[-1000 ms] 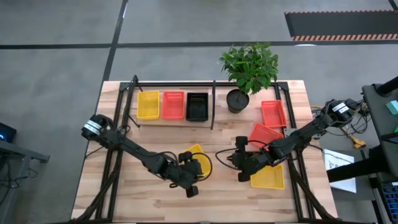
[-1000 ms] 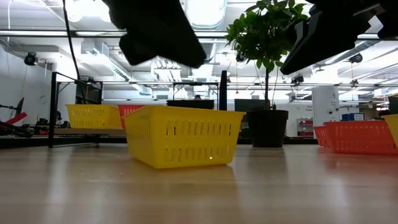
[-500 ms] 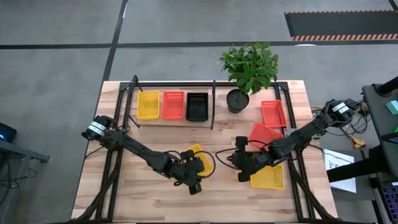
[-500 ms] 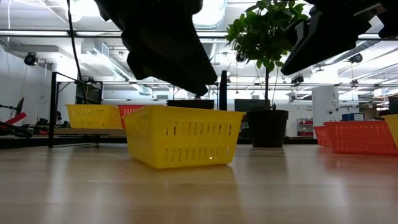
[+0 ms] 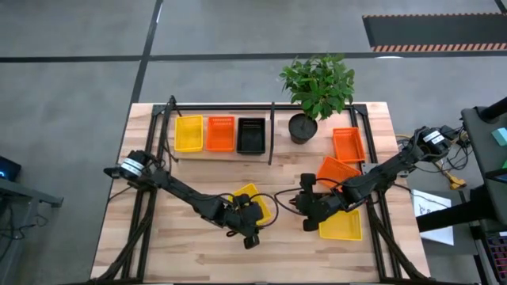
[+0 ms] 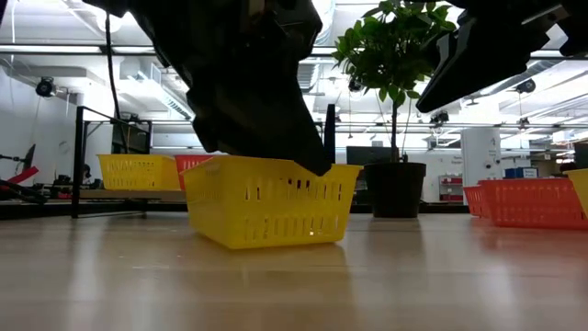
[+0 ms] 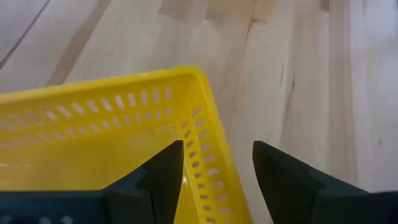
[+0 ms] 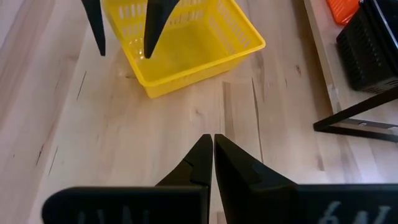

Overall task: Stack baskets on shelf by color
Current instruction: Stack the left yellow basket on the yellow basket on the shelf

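At mid-desk [image 5: 190,245], left gripper [image 7: 216,163] fingers stood spread astride the yellow basket [image 7: 112,143] wall. Right gripper [image 8: 213,152] hovered nearby, fingers pressed together.

Two arms, black, slender jointed links, matte finish. A white-and-silver collar is fitted near each base. Thin black cables are looped beside each wrist. Left gripper [image 7: 214,171]: two black tapered fingers [image 7: 163,177] with pointed tips. Right gripper [image 8: 212,152]: two black wedge-shaped fingers [image 8: 239,165] on a broad black body.
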